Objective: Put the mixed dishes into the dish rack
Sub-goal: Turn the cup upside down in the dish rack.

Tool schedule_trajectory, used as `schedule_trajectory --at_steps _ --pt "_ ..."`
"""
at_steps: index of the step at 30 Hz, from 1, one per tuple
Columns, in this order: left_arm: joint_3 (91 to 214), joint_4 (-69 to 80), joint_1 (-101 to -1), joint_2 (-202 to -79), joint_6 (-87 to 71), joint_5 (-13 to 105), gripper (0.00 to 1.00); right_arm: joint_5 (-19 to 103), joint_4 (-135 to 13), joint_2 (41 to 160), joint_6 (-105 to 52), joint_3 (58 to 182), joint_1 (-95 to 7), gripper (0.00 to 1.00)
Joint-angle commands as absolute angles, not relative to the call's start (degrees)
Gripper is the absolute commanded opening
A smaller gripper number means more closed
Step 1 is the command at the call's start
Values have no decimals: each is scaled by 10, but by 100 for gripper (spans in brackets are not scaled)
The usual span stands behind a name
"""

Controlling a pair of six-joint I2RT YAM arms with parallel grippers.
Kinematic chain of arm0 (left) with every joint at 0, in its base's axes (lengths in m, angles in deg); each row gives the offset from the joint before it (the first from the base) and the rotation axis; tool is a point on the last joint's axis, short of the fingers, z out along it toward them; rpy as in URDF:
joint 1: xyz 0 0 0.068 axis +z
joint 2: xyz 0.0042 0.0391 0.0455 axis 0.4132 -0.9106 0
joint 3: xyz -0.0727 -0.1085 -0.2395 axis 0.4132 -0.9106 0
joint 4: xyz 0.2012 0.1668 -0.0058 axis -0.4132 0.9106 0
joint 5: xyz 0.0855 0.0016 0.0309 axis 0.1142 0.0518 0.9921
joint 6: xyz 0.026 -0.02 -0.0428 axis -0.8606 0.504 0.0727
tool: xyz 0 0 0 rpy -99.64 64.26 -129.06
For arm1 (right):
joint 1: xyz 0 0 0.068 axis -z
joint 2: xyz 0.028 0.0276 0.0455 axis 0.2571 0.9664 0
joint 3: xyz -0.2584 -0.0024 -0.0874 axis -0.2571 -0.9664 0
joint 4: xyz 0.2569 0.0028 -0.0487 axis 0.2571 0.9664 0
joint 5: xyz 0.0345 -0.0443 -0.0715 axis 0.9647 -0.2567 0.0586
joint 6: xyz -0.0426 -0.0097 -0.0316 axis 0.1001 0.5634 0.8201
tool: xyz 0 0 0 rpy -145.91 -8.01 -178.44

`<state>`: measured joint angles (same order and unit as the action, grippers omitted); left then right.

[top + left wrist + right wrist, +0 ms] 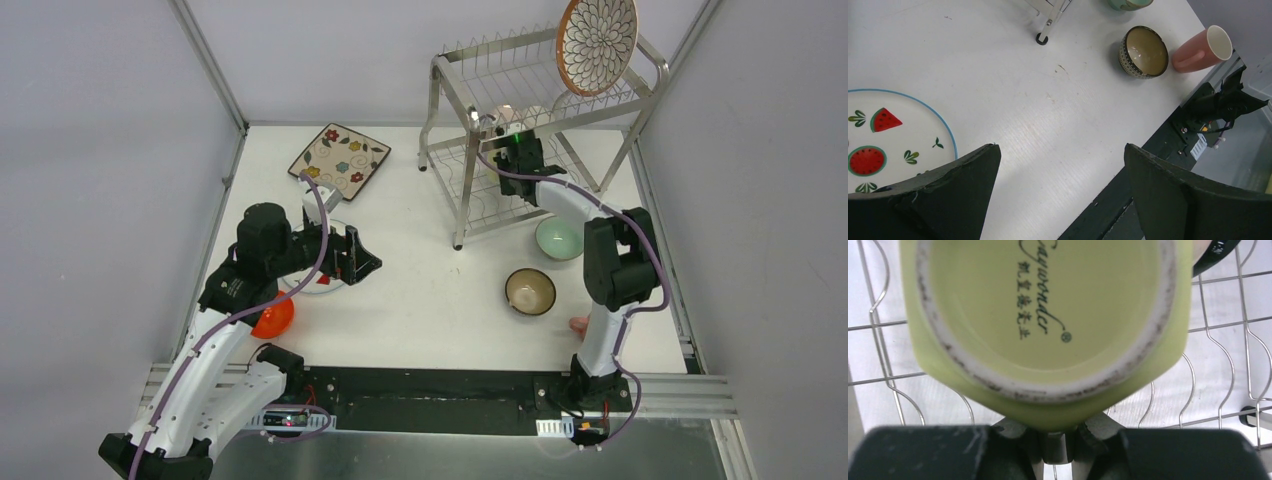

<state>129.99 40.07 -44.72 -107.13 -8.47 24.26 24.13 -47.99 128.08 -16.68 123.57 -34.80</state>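
Atop dish rack (437, 95): petal plate (597, 40) standing; right fingers (1013, 437) grip green cup (1048, 315).

Top tier: petal plate (597, 42) standing; right arm (620, 262) at rack (464, 190) lower shelf.

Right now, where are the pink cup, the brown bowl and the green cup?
pink cup (1195, 52): left wrist view, on its outer side wall.
brown bowl (1146, 50): left wrist view, on its cream inside.
green cup (1048, 305): right wrist view, on its stamped underside.
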Motion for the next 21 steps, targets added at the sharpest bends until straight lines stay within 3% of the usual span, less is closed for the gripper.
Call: schedule_trajectory --at_steps 1,14,21 --pt "1307 402 -452 -1073 -95 251 99 279 -537 1274 -196 1280 -344 0" --pt "1308 402 -452 -1078 -96 252 99 331 -567 1335 -223 1314 -344 0" --pt "1310 403 -452 -1084 -97 255 99 321 -566 1328 -221 1303 -344 24"
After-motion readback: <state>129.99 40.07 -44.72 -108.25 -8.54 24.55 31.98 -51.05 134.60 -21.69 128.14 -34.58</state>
